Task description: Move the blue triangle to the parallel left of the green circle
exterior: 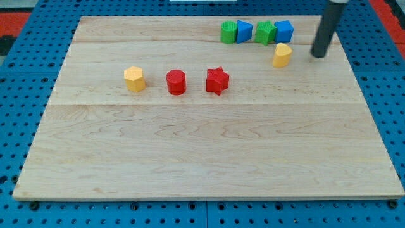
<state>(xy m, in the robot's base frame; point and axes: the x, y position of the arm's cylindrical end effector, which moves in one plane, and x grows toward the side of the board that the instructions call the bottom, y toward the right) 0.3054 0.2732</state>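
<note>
The blue triangle [244, 31] lies near the view's top, touching the right side of the green circle [228, 31]. To its right stand a green star-like block [264, 31] and a blue cube [284, 30], all in one row. My tip [318, 55] rests on the board to the right of this row, well apart from the blue triangle. It stands just right of a yellow block [282, 55].
A yellow hexagon [134, 79], a red cylinder [176, 82] and a red star [217, 80] form a row at the board's left middle. The wooden board [209, 158] lies on a blue perforated table.
</note>
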